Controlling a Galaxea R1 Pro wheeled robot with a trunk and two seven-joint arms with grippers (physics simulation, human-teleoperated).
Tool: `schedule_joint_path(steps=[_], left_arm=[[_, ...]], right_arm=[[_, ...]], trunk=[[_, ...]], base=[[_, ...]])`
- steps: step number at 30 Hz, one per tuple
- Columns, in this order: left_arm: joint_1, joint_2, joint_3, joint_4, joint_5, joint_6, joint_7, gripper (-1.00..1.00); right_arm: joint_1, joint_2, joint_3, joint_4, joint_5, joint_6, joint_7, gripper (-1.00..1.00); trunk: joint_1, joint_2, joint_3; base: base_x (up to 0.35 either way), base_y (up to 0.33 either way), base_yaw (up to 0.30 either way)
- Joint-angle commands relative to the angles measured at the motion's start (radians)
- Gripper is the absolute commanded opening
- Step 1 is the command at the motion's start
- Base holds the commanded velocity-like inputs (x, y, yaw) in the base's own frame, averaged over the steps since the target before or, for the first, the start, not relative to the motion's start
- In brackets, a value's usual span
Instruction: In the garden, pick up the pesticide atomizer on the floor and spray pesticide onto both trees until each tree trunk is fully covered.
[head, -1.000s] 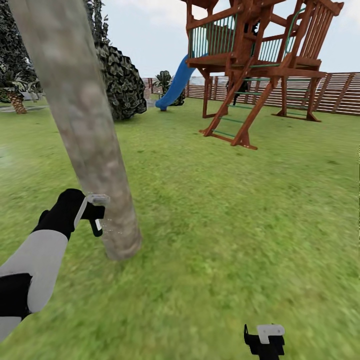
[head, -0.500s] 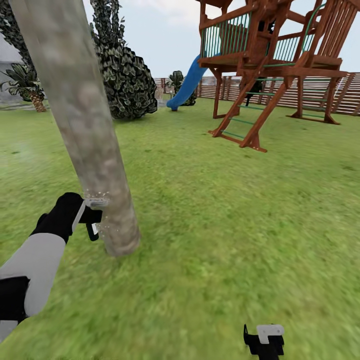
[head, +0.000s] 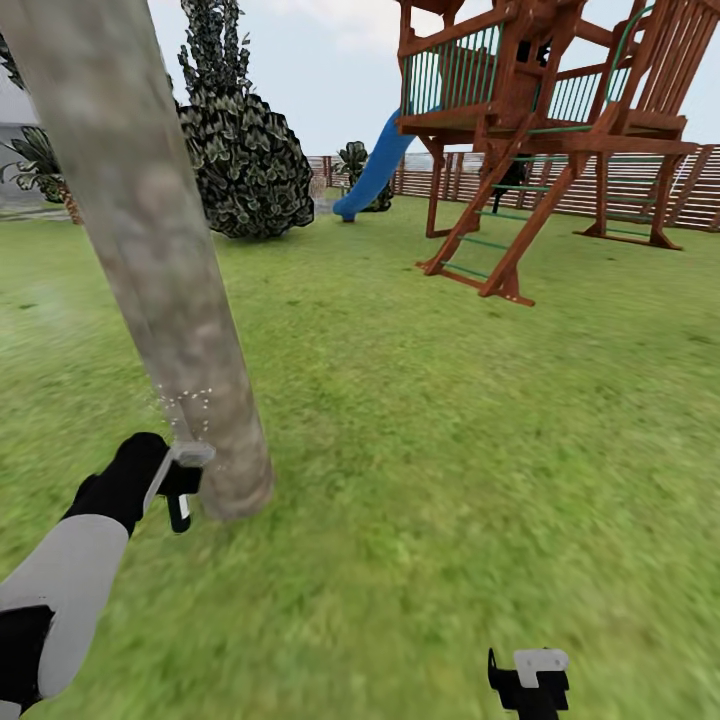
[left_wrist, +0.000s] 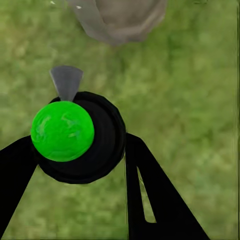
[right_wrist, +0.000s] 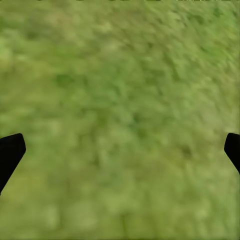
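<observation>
The thick, mottled beige-grey tree trunk (head: 170, 300) leans up out of the grass, and everything here arranges itself around it. The robot's black left gripper (head: 180, 480) is held low, just beside the base of that trunk, presumably so the nozzle faces the bark at close range. From the left wrist view its black fingers (left_wrist: 150, 195) are clamped on either side of a round dark bottle with a bright green disc facing the camera, which I take to be the small dark green pesticide atomizer (left_wrist: 75, 135), with a grey spout pointing toward the trunk. A scatter of pale specks (head: 185, 405) hangs on the bark just above the gripper, which looks like spray landing; I judge the spraying of this trunk to be under way, with the bark higher up showing no specks. The black right gripper (head: 530, 680) sits well away from the trunk, low over the lawn, its fingers spread wide with nothing between them, so it seems simply parked.

The ground around the trunk is rough green lawn (head: 450, 450). Far beyond the trunk stand a round dark leafy shrub (head: 245, 165), a reddish-brown wooden play tower (head: 540, 110) with a blue slide (head: 375, 165), and a slatted reddish-brown wooden fence (head: 690, 185) closing the garden
</observation>
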Motion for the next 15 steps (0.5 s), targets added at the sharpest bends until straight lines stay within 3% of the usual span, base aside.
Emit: schedule_joint_path(steps=[1,5,9,11,15], left_arm=[[0.0,-0.004,0.003,-0.004,-0.012,0.003,-0.009,-1.0],[0.0,-0.002,0.006,-0.005,-0.009,0.002,-0.006,-1.0],[0.002,0.011,0.006,-0.002,-0.011,0.002,-0.006,-1.0],[0.021,0.03,0.006,0.008,-0.008,-0.052,-0.006,-1.0],[0.038,0.014,0.005,0.009,0.0,-0.097,-0.007,-1.0]], right_arm=[[-0.001,0.0,0.004,0.001,0.009,0.001,-0.01,1.0],[-0.001,0.0,0.004,0.001,0.009,0.001,-0.01,1.0],[-0.001,0.001,0.005,0.001,0.008,0.001,-0.011,1.0],[-0.001,0.001,0.005,0.001,0.008,0.001,-0.011,1.0],[-0.001,0.001,0.004,0.001,0.009,0.001,-0.01,1.0]], trunk=[[0.0,0.0,-0.001],[0.0,0.0,-0.001],[0.0,0.0,-0.001],[0.0,0.0,-0.001],[0.0,0.0,-0.001]], base=[[0.284,0.0,0.0],[0.296,0.0,0.0],[0.043,0.0,0.172],[0.002,0.0,0.271],[0.047,-0.1,0.155]])
